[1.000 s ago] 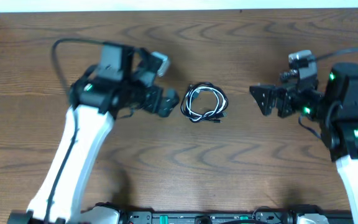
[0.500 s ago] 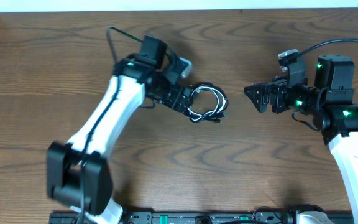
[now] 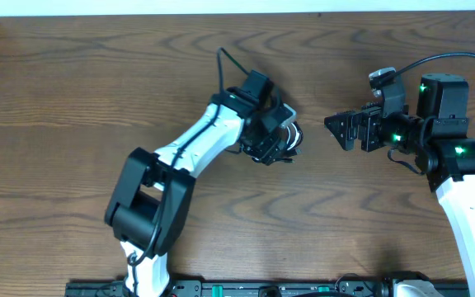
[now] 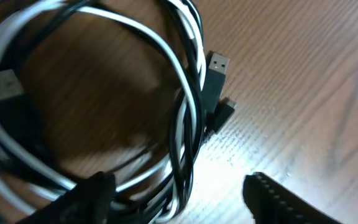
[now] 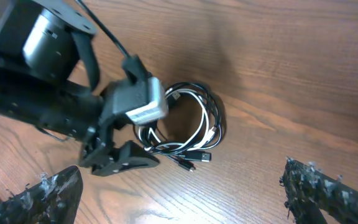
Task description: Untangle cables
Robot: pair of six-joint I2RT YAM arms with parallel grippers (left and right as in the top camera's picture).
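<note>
The left arm (image 3: 196,144), white with black joints, reaches across the wooden tabletop (image 3: 56,124) toward its middle. The left tool (image 3: 270,142) hangs right over the cables (image 4: 188,106), covering most of the bundle from above. In its wrist view the two fingers stand apart. The left finger (image 4: 89,199) is down at the edge of the loops and the right finger (image 4: 284,202) is on bare wood, clear of the cords. Part of the bundle lies between them, and nothing is clamped.

The cables lie on the tabletop at its centre, between the two arms, as a loose coil of black and white cords that cross and overlap. A flat USB plug (image 4: 215,65) and a smaller plug (image 4: 225,111) stick out of the coil on one side, resting on the wood.

The right tool (image 3: 340,132) is near the coil but apart from it, pointing at it, with its fingers spread wide and holding nothing. Behind it the right arm (image 3: 460,181) shows green lights.
</note>
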